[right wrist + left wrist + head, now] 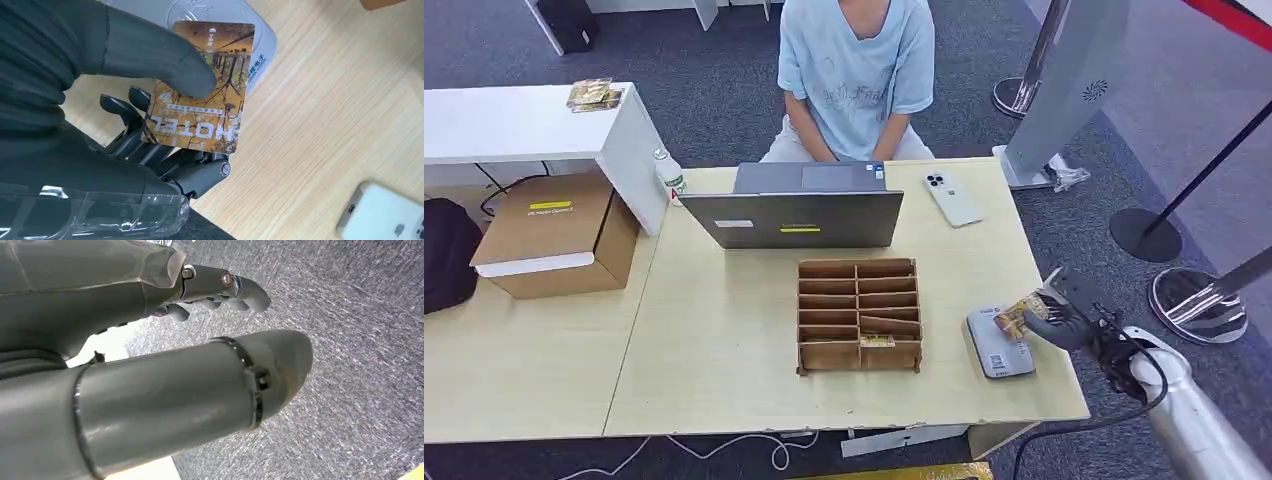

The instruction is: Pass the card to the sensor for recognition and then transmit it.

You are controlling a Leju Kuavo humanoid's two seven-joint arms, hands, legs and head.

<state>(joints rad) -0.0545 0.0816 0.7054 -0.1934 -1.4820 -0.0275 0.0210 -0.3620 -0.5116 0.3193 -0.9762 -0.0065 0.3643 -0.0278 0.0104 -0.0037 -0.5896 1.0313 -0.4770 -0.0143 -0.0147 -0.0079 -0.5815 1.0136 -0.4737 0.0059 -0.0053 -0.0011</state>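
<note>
My head view looks steeply down on table (724, 330); right wrist close above same tabletop; left wrist apparently faces carpet (360, 340).

Compartment rack (859, 315) at counter (724, 330) centre, laptop (799, 205) behind it, person (854, 75) seated beyond laptop. Phone (951, 198) right of laptop. Sensor (999, 345) right of rack; card (1022, 315) above sensor. Bottle (669, 175) left of laptop.

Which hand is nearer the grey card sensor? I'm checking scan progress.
Right. The right hand holds the card over the sensor; the left hand hangs above the carpet, away from it.
</note>
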